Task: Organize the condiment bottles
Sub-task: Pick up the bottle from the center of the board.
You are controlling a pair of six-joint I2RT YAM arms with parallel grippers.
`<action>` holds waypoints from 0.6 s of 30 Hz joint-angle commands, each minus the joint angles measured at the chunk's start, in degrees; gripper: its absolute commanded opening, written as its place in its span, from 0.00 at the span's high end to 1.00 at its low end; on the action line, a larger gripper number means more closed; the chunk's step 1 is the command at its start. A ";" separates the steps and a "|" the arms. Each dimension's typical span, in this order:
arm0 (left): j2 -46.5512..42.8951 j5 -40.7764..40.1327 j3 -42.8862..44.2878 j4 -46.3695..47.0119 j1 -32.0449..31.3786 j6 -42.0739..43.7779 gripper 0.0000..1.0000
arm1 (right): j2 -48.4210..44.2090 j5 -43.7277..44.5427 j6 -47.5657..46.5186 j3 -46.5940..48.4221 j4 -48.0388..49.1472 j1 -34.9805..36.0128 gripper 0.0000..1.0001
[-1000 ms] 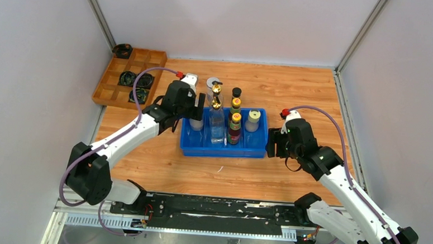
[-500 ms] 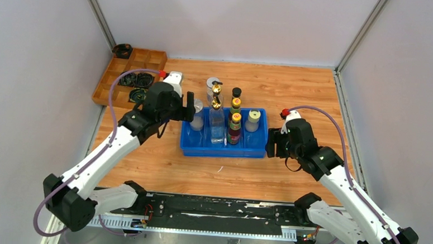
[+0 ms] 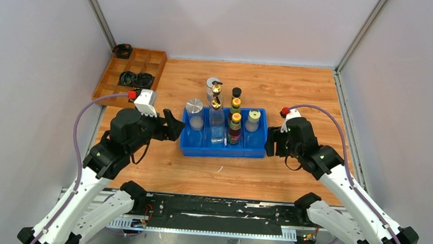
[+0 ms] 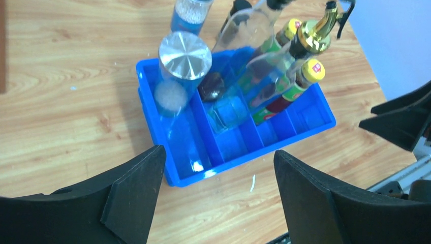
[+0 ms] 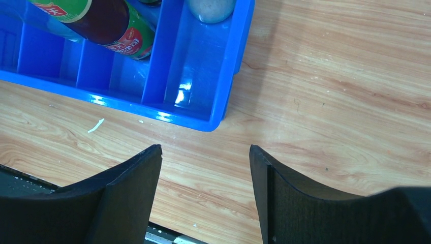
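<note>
Left gripper (image 3: 173, 126) open, empty, bin (image 3: 224, 151) just ahead; we judge next grab is jar (image 3: 212, 84) beyond it.

Silver-lid jar (image 3: 194, 114) standing upright in blue bin's (image 3: 218, 150) left slot. Tall clear gold-spout btl (image 3: 217, 127) sitting next slot over. Near yellow-cap btl (image 3: 235, 129) + far yellow-cap btl (image 3: 236, 103) lining up right of it. Cream-lid jar (image 3: 252, 121) occupying right slot. 2nd silver-lid jar (image 3: 211, 83) standing outside, behind bin. Black-cap btl (image 3: 236, 92) standing at far edge, in/out unclear.
</note>
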 commanded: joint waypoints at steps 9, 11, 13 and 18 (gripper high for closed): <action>-6.91 1.19 -3.92 -5.63 -0.41 -4.31 0.18 | -3.38 4.36 -1.60 4.97 -3.86 0.58 0.26; -5.39 0.35 -3.14 -5.49 -0.41 -4.11 0.18 | -2.60 5.43 -1.91 6.25 -4.43 0.14 0.25; -2.62 -0.66 -1.33 -5.37 -0.41 -3.46 0.18 | -1.53 5.18 -2.36 8.01 -4.99 -0.38 0.25; 8.39 -4.40 5.62 -3.05 -0.41 0.64 0.17 | -0.85 3.82 -3.54 10.19 -5.23 -1.83 0.23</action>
